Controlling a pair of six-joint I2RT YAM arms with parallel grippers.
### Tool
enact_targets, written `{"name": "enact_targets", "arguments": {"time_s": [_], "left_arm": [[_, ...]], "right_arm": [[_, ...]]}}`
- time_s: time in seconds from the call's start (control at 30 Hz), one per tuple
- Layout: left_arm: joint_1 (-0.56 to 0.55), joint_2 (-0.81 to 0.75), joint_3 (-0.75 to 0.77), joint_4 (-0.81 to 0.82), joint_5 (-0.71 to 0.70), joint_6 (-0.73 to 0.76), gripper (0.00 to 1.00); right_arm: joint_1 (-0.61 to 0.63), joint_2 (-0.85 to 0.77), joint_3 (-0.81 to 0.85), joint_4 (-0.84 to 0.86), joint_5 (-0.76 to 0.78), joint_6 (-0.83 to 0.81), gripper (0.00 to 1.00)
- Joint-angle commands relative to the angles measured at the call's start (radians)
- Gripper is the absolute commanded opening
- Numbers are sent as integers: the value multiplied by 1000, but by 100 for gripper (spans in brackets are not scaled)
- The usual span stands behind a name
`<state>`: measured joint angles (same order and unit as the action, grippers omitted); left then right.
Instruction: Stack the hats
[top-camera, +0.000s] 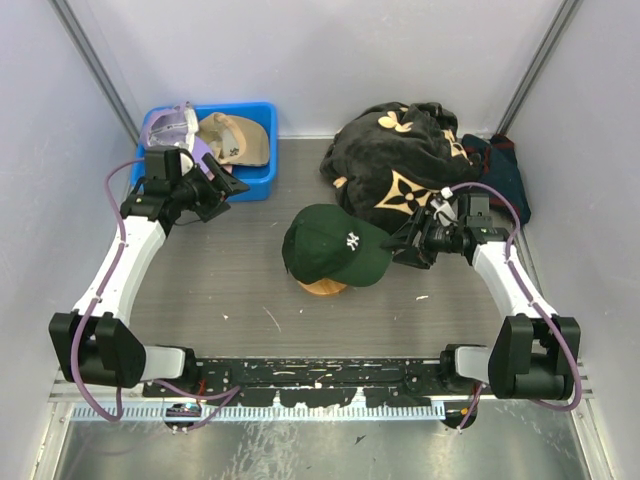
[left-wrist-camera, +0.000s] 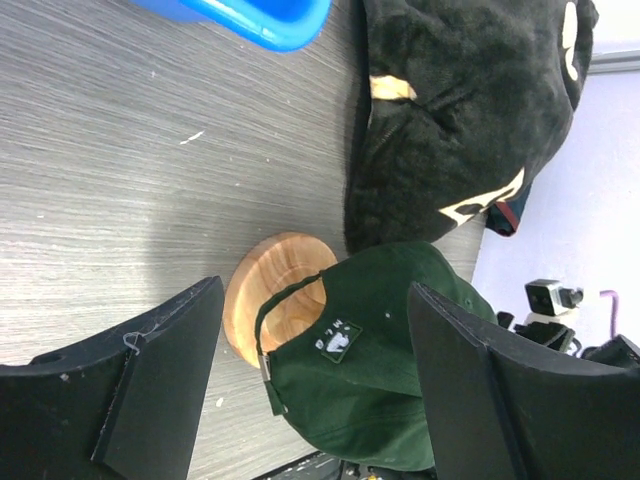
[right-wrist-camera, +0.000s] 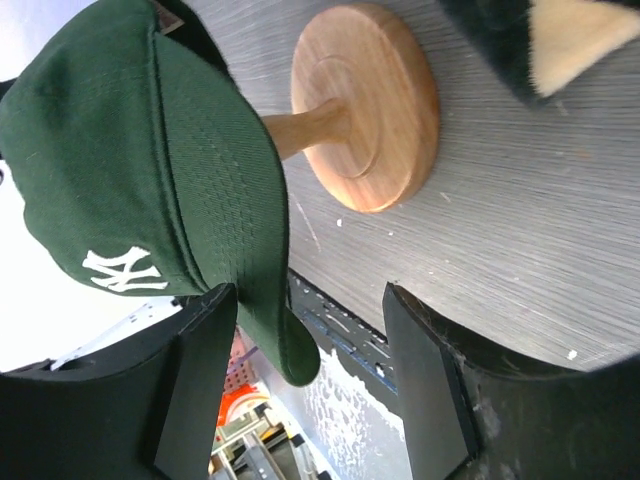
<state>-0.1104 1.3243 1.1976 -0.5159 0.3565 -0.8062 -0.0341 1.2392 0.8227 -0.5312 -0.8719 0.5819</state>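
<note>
"Where's the green one sitting?"

"The dark green cap (top-camera: 330, 248) is perched on the wooden stand (right-wrist-camera: 365, 105), directly ahead of the right gripper (right-wrist-camera: 305, 310). That gripper's jaws are apart and clamped on nothing, though the brim's edge dips down right beside one of its fingers (right-wrist-camera: 200, 380)."

"And the other arm?"

"The left gripper (left-wrist-camera: 315, 295) is spread wide with nothing in it. It looks across at the cap's back strap, with the blue bin (top-camera: 255, 180) just behind it. A tan cap (top-camera: 238, 140) and a lavender cap (top-camera: 172, 125) lie in there. I can't make out a pink one."

"What worries you?"

"That brim. It's stiff, curved twill with rows of stitching, and the crown is soft cloth draped over a smooth, rounded wooden top on a thin stem. It looks tilted to me. If the right finger catches the brim as it backs off, I'd guess the cap slides or the stand rocks on its round base. The next cap could also shove this one askew, since soft cloth on polished wood won't hold much. The plush black cloth (top-camera: 400, 160), just beyond the right gripper, could snag a finger too."
</note>
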Motion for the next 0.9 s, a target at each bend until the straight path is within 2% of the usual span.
{"name": "enact_targets", "arguments": {"time_s": [0.0,0.3,0.5,0.7,0.87], "left_arm": [[0,23,75,-24,-71,44,82],[32,151,286,-124,-303,93,83],[79,286,421,-144,-304,87,82],[78,374,468,-107,-287,68,82],[65,505,560,-84,-256,33,76]], "right_arm": [[-27,-5,69,-83,89,-94,67],[-35,-33,111,-188,290,-187,69],[-38,-23,124,-191,302,-192,69],[-51,-22,142,-203,340,-205,69],[-62,-28,146,-219,407,-217,69]]}}
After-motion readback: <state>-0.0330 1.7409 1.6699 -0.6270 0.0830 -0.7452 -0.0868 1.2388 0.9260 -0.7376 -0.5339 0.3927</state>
